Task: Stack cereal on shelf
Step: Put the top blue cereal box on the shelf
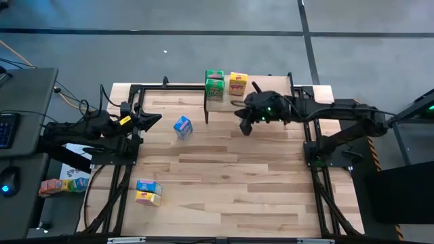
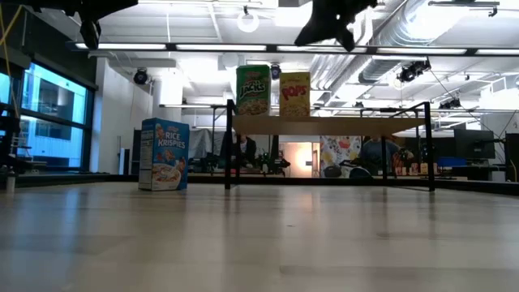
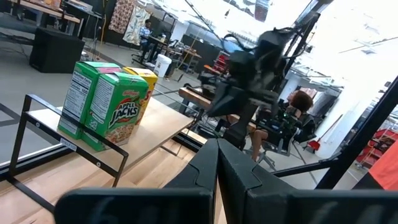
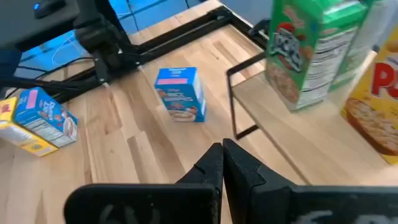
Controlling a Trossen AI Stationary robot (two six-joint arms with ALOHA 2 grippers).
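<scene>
The shelf (image 1: 227, 112) stands at the table's far middle. Two green cereal boxes (image 1: 215, 85) and a yellow one (image 1: 237, 83) stand upright on its left end; they also show in the low view (image 2: 253, 91) and the left wrist view (image 3: 106, 102). A blue box (image 1: 182, 126) stands upright on the tabletop left of the shelf and shows in the right wrist view (image 4: 181, 93). A blue and a yellow box (image 1: 148, 192) lie at the near left. My right gripper (image 1: 245, 125) hovers shut and empty above the shelf. My left gripper (image 1: 152, 120) is shut and empty, left of the blue box.
Black frame rails (image 1: 312, 156) run along the table's left, right and far sides. More small boxes (image 1: 61, 184) lie off the table at the left. Bare planks (image 1: 230, 183) stretch across the middle and near part of the table.
</scene>
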